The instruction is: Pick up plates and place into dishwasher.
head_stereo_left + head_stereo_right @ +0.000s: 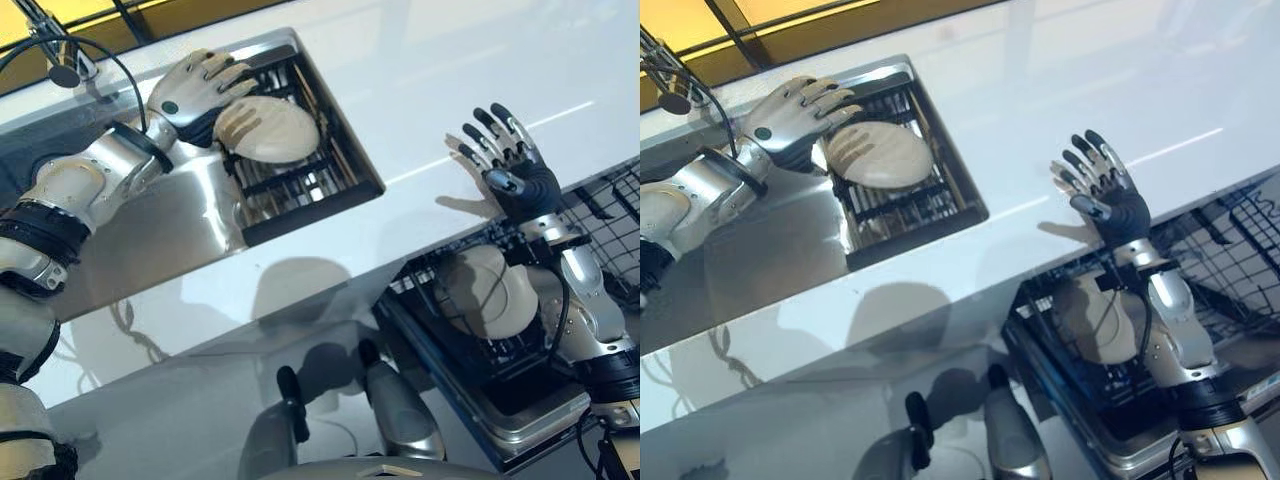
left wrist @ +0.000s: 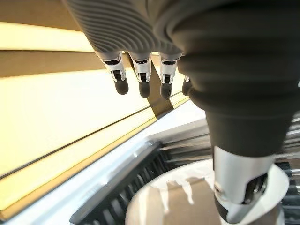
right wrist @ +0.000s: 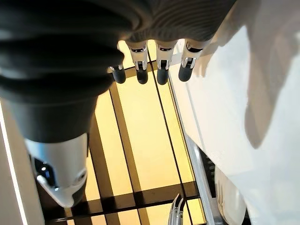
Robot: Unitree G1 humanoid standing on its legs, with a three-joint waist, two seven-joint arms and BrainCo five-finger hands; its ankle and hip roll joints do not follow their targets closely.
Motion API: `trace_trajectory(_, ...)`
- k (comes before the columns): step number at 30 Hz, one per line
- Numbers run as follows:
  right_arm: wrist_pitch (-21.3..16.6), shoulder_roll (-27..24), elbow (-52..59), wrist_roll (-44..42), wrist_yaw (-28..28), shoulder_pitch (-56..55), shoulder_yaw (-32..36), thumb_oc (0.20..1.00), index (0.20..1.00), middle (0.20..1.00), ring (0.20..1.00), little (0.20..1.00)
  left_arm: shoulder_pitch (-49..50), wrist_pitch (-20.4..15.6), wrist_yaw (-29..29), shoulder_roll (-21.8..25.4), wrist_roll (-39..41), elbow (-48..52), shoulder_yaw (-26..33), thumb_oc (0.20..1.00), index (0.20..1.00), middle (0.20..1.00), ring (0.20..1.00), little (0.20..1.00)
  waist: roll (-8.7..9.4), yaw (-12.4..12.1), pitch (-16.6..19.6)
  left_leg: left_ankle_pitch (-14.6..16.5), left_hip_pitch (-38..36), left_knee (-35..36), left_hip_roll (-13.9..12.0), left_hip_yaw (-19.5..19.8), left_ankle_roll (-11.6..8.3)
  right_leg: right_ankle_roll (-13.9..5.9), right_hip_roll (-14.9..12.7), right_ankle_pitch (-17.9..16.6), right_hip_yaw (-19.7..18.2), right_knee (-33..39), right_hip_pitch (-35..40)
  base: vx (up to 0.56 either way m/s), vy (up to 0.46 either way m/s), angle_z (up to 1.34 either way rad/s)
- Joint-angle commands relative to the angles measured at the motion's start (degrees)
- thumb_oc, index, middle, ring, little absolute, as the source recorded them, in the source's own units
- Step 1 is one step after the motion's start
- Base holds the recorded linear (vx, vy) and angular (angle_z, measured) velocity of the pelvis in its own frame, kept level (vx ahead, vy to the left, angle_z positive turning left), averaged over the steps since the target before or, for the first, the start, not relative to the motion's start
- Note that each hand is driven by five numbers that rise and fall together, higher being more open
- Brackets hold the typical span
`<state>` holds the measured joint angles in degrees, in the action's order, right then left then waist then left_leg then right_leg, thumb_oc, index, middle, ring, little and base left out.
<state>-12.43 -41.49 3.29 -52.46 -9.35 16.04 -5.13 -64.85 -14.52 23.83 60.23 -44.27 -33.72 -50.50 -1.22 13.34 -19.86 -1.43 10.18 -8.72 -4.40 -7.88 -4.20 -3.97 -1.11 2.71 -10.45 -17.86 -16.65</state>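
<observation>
While its fingers [image 1: 222,72] lie straight and slightly spread, reaching over the far edge of a beige plate [image 1: 272,130], the left hand [image 1: 185,95] hovers just above that plate with nothing clasped; the left wrist view shows the fingertips free in the air and the thumb [image 2: 241,187] hanging over the plate's face. That plate rests flat on a black wire rack [image 1: 310,185] set in the steel sink [image 1: 190,230], which is sunk into the white worktop [image 1: 450,80]. Well apart from the sink, the right hand [image 1: 510,165] is raised over the worktop's near edge, palm open, its fingers [image 1: 490,128] fanned wide and holding nothing. Just below that hand, beyond the worktop's near edge, a second beige plate [image 1: 490,290] stands tilted in the dishwasher basket [image 1: 450,340], a dark wire rack in a steel-edged tray.
</observation>
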Motion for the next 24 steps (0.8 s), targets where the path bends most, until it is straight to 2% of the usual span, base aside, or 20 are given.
trace_trajectory(1,-2.5,1.3,1.3,-0.6,0.1,4.1,1.9,1.000,1.000,1.000,1.000,1.000,-0.2,0.4,2.6,1.0,-0.8,-2.1,4.6,1.000,1.000,1.000,1.000,1.000,1.94,1.0,0.6,1.0,3.0,-1.0,0.4,0.7,1.47,-2.48,-3.0,-1.3,4.8,2.8,-0.4,0.00,0.000,0.00)
trace_trajectory(4,-2.0,1.2,1.0,-1.0,-1.0,3.7,2.3,1.000,1.000,1.000,1.000,1.000,0.0,-0.3,0.9,1.5,-1.4,-2.1,4.4,1.000,1.000,1.000,1.000,1.000,1.46,1.3,0.7,1.1,2.9,-1.2,0.3,0.5,1.39,-2.46,-3.0,-1.1,4.7,2.7,-0.2,0.01,0.012,0.00)
trace_trajectory(9,-1.4,1.0,1.0,-0.8,-1.2,4.0,2.1,1.000,1.000,1.000,1.000,1.000,0.4,-1.3,-3.8,1.7,3.1,-1.7,3.8,1.000,1.000,1.000,1.000,1.000,0.86,1.4,0.6,1.1,3.1,-1.5,0.4,0.7,1.29,-2.37,-3.2,-1.0,4.9,2.3,-0.4,0.01,0.013,0.00)
trace_trajectory(15,-1.7,0.5,1.3,-0.8,0.5,5.7,1.0,1.000,1.000,1.000,1.000,1.000,-0.5,-2.0,-5.9,0.4,5.9,-2.5,2.7,1.000,1.000,1.000,1.000,1.000,1.25,1.3,-0.7,0.8,4.2,-1.7,0.3,0.9,1.43,-2.38,-3.3,-1.2,4.9,1.8,-1.6,-0.03,-0.011,0.00)
trace_trajectory(24,-2.2,1.6,1.6,0.0,0.6,6.3,1.1,1.000,1.000,1.000,1.000,1.000,0.6,-1.2,-8.7,-2.4,14.7,-2.4,5.7,1.000,1.000,1.000,1.000,1.000,1.58,1.5,-2.0,0.3,5.0,-1.5,0.3,0.8,1.46,-2.19,-2.9,-1.3,4.9,1.4,-2.5,-0.02,-0.003,-0.06)
